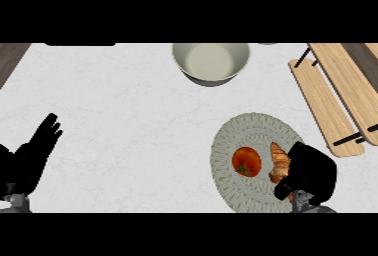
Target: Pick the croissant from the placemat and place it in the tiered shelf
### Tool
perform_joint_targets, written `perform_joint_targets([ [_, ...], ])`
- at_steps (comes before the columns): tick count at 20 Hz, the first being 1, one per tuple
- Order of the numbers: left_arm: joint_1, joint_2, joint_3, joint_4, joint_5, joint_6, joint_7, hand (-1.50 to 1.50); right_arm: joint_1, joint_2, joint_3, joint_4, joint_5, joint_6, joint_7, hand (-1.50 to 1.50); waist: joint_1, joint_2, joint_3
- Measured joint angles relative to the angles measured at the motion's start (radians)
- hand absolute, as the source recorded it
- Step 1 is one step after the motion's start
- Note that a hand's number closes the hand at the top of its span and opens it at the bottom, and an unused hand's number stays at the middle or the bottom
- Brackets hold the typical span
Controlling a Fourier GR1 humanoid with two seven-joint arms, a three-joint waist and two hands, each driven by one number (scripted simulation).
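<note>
Croissant (278,161) on the placemat (251,130), right hand (311,172) closing in on it.

Fingers (285,189) of that hand curled down against the pastry's right flank and lower end, apparently starting to wrap it, though whether they had truly clasped it could not be told; the palm hid the far side. The approach from the right looked chosen to keep clear of the tomato (246,161), which lay just beside the croissant on the same woven oval mat. Further out, the tiered shelf (336,100) stood near the mat's upper right, its 2 wooden slats holding nothing visible. A pale bowl (211,62) sat well apart at the top, seemingly holding nothing. At the left edge, the left hand (29,155) rested with straight, relaxed fingers.
</note>
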Motion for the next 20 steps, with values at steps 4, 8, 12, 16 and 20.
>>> perform_joint_targets([
  [4,-0.004,-0.005,-0.008,0.010,-0.001,-0.015,-0.019,0.00,-0.197,0.033,-0.105,0.091,-0.010,-0.044,0.107,1.50,0.023,0.010,0.003],
  [8,-0.036,-0.008,-0.021,0.012,-0.010,-0.015,-0.014,0.00,-0.397,0.045,-0.222,0.198,0.005,-0.099,0.197,1.50,0.053,0.022,0.004],
  [12,-0.042,-0.014,-0.036,0.010,-0.020,-0.017,-0.011,0.00,-0.586,0.049,-0.294,0.301,0.055,-0.142,0.257,1.50,0.064,0.021,0.003],
  [16,-0.044,-0.011,-0.033,0.017,-0.023,-0.017,-0.007,0.00,-0.751,0.051,-0.350,0.358,0.089,-0.178,0.292,1.50,0.060,0.016,0.003],
  [20,-0.044,-0.012,-0.028,0.031,-0.026,-0.014,-0.018,0.00,-0.866,0.052,-0.370,0.357,0.114,-0.220,0.320,1.50,0.053,0.011,0.002],
])
